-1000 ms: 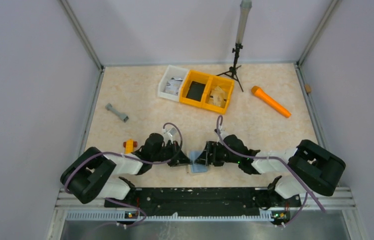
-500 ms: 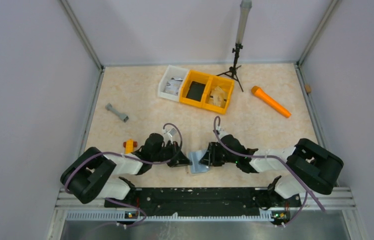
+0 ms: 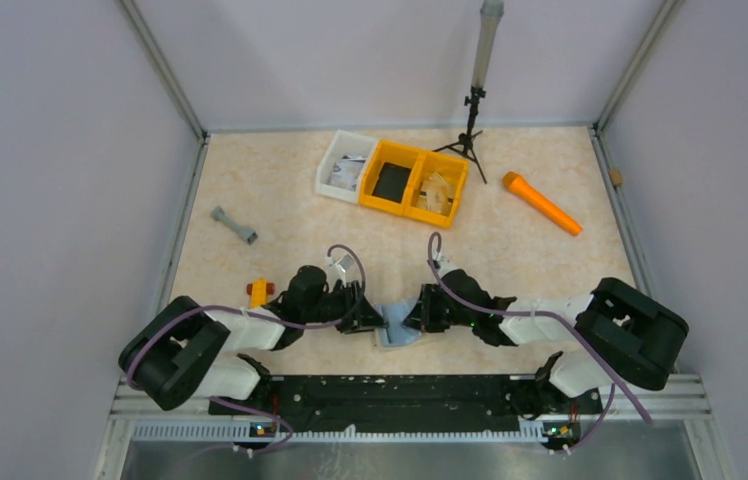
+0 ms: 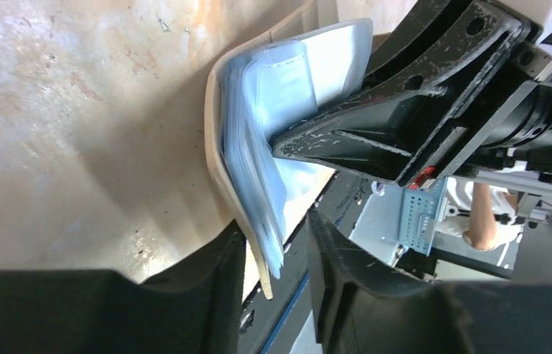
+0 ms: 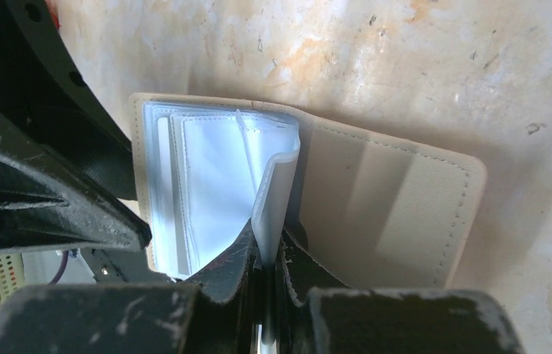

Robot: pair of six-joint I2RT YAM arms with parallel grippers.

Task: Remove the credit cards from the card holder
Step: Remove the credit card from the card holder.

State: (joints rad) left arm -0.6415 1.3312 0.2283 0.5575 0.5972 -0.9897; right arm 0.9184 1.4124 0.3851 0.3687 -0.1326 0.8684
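Since the earlier pictures the right gripper has closed from wide apart and the left gripper has gone from pinched to parted, while the card holder has barely shifted. It lies on the table near the front edge, midway between the two arms. It is spread open, with its tan cover flat on the surface and a stack of clear sleeves fanned up from the spine. The right gripper's fingers are pressed together on the free edge of one sleeve, which stands up and curls over between them. The left gripper's jaws stand apart, and the holder's near corner, cover and sleeves alike, pokes into the gap between them. Whether either finger touches it cannot be told. In the top view the two grippers meet tip to tip over the holder, the left from the left and the right from the right. Whether cards sit in the sleeves is not clear. A small yellow and red piece lies just beyond the left arm, and a grey dumbbell-shaped part lies further back on the left. At the back are a white bin touching a yellow bin, a black tripod and, to the right, an orange tool.
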